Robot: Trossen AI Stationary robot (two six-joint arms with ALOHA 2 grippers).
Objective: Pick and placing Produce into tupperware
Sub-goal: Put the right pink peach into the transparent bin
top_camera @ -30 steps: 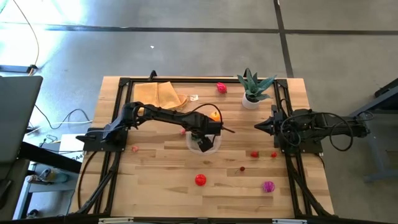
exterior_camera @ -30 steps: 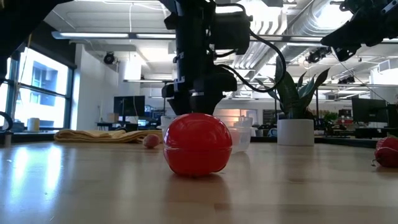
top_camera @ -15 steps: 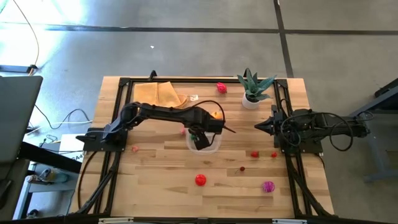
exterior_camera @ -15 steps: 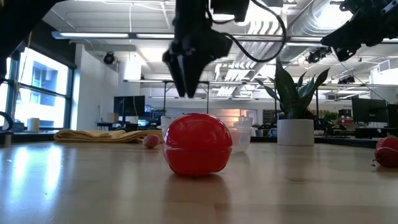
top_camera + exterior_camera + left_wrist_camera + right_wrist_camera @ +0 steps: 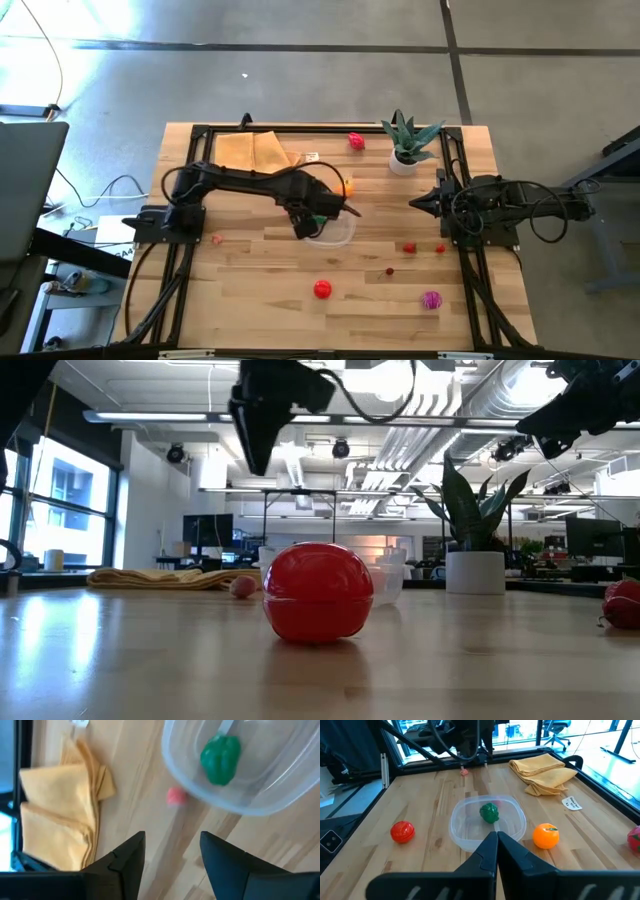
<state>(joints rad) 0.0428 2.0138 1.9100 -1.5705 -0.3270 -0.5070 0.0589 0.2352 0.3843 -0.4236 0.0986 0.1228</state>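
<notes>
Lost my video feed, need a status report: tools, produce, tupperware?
Left tool empty, jaws apart, beside tupperware. Right tool shut, parked at its base. Green produce in tupperware; orange beside it. Nothing blocking.

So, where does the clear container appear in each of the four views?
High view: clear container near the table's middle.
Low view: behind the red ball, peeking out on its right.
Left wrist view: close ahead, green piece inside.
Right wrist view: mid-picture, green piece inside.
Shared landmark: the folded tan cloth, seen in all four.
</notes>
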